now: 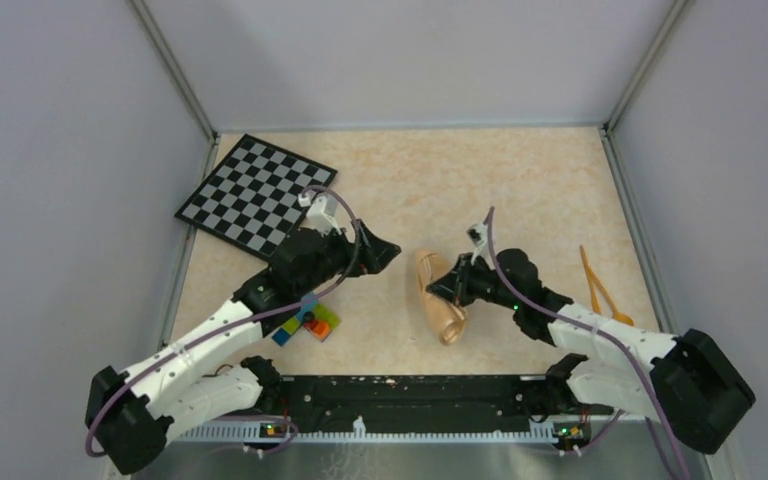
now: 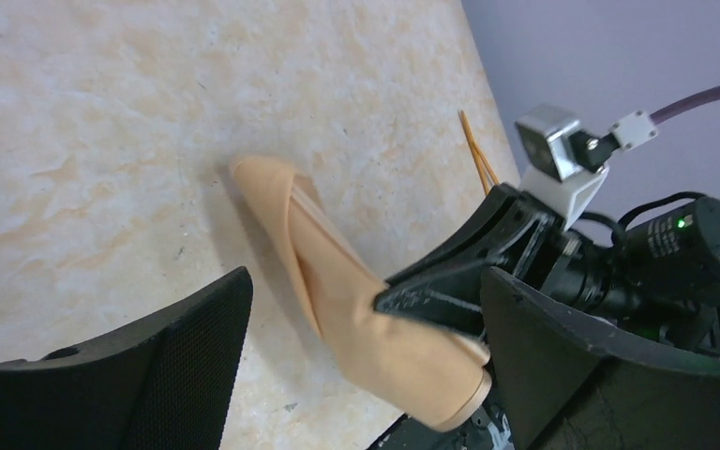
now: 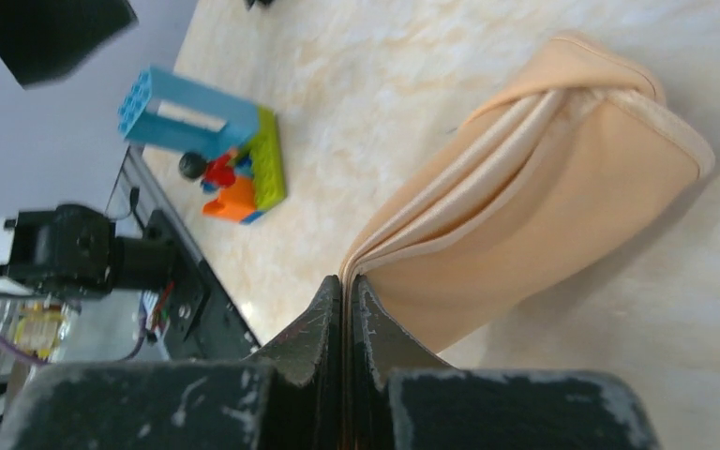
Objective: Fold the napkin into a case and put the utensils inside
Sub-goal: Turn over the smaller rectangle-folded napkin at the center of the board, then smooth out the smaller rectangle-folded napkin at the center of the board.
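The napkin (image 1: 440, 295) is held up over the middle of the table (image 1: 520, 180), gathered into a long, narrow bundle of soft peach-orange cloth. One end is rounded and the layers are stacked in smooth, slightly puffy folds with a stitched hem along the edge. Whether these folds form a proper pocket cannot be told, and only cloth shows at its open edges. The right gripper (image 3: 347, 286) has its dark, scuffed jaws pressed together on the folded edge about midway along the bundle, with the thin layers of fabric pinched between them. The left gripper (image 1: 390, 252) sits just beside the bundle on its left, jaws spread wide apart and holding nothing; its broad black fingers (image 2: 187, 347) have a finely textured inner face. The utensils (image 1: 594, 285), slim orange-yellow pieces laid in a narrow V, rest on the bare table near its right edge, well apart from the cloth. The tabletop is a pale, marbled beige. A black-and-white checkerboard (image 1: 255, 195) lies flat at the far left corner, and a small cluster of coloured toy bricks (image 1: 308, 322) sits under the left arm.
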Action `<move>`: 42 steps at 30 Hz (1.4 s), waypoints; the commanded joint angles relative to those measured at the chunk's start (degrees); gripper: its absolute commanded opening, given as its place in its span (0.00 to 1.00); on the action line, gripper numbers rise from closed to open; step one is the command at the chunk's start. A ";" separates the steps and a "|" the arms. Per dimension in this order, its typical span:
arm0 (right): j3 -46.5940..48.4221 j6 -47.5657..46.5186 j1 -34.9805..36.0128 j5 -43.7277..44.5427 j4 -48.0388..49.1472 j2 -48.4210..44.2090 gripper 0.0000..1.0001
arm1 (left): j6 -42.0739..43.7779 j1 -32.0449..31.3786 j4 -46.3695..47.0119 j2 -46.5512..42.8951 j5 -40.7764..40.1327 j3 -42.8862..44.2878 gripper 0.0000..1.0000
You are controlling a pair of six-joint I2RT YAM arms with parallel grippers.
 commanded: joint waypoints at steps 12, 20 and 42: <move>-3.95 33.10 12.28 9.13 47.47 21.90 0.00 | 3.08 0.16 -13.73 -16.26 -12.76 -1.01 0.95; -17.17 38.45 -4.40 2.81 67.43 36.62 0.06 | 3.03 0.23 -4.54 -5.37 -2.89 -1.19 0.95; 8.11 -6.39 -8.68 11.76 -35.06 -9.13 0.52 | 2.50 0.80 21.40 39.02 14.23 11.22 0.56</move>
